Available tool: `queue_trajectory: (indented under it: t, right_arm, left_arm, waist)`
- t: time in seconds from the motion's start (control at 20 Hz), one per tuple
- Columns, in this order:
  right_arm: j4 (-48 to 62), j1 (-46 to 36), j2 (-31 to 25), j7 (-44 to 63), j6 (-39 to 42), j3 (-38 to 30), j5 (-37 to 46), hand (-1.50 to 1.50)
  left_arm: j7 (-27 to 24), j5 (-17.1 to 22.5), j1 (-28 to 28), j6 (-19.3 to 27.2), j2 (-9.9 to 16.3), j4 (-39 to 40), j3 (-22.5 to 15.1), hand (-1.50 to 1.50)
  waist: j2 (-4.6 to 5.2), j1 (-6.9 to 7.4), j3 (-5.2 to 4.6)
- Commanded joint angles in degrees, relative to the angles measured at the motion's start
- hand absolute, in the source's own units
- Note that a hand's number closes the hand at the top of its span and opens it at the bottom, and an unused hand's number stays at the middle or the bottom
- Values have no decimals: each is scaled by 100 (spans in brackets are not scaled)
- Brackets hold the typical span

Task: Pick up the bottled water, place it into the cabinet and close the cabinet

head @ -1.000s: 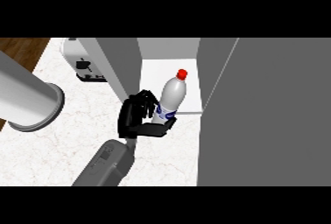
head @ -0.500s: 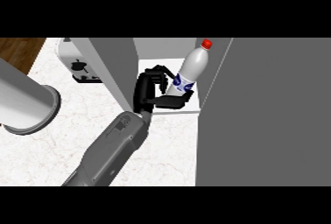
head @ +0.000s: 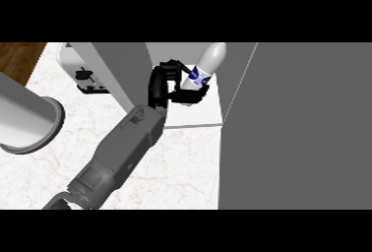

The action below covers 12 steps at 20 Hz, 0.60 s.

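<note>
The bottled water (head: pixel 208 60) is white with a blue label and leans over the cabinet's white shelf (head: pixel 195 116). Its cap is cut off by the view's top. My left hand (head: pixel 167 87) is shut on the bottle's lower part, fingers curled round the label. The left forearm (head: pixel 120 152) runs up from the lower left. The cabinet's grey left wall (head: pixel 120 69) stands just left of the hand. My right hand does not show; a thick grey cylinder (head: pixel 22 123) fills the left edge.
The cabinet's open grey door (head: pixel 305 128) takes up the whole right side. A white toaster (head: pixel 83 74) stands at the back left, behind the cabinet wall. White marble counter (head: pixel 181 167) lies in front, with wood floor (head: pixel 18 56) beyond its far left corner.
My left hand has carried the bottle up and farther back over the cabinet shelf. The forearm has stretched out, and the red cap has passed out of view.
</note>
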Motion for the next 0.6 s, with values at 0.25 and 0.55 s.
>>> queue_trajectory:
  t: [0.25, 0.55]
  right_arm:
    - [-198, -166, 67, 206, 78, -49, -444, -150]
    - [-359, 27, 59, 74, 249, -83, -478, -150]
  left_arm:
    - [-229, 22, -674, 286, 44, 1507, 606, 150]
    - [-760, 54, -705, 285, 186, 1889, 864, 150]
  waist:
    - [72, -69, -7]
    - [98, -198, -12]
